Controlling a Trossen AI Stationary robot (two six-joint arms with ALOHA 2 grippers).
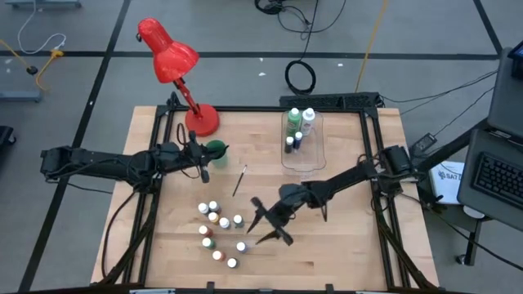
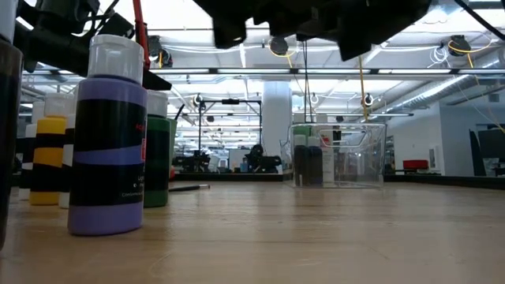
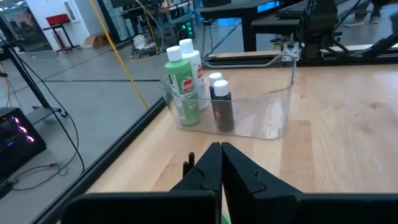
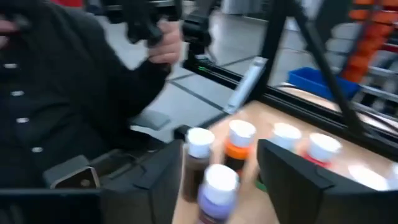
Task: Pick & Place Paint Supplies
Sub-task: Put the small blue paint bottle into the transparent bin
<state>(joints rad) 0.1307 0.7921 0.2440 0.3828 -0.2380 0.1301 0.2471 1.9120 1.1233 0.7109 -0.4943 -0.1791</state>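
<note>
Right end effector (image 1: 260, 226) spread beside the paint bottles (image 1: 219, 230).
At ten o'clock, the left end effector (image 3: 221, 163), pressed together, partly hides the green cup (image 1: 216, 149).

Smooth pale wood table (image 1: 343, 245), clear glossy plastic bin (image 3: 261, 118), glossy red lamp (image 1: 167, 53)

The right tool (image 4: 214, 171) is moving with its two dark fingers (image 4: 292, 171) spread apart above the table, still short of a purple paint bottle (image 4: 217, 193). Behind it, brown (image 4: 196, 163) and orange (image 4: 238, 146) bottles and other white-capped bottles (image 4: 323, 148) are standing on the tabletop (image 4: 280, 115). A person's hand (image 4: 165, 46) is showing beyond.
</note>
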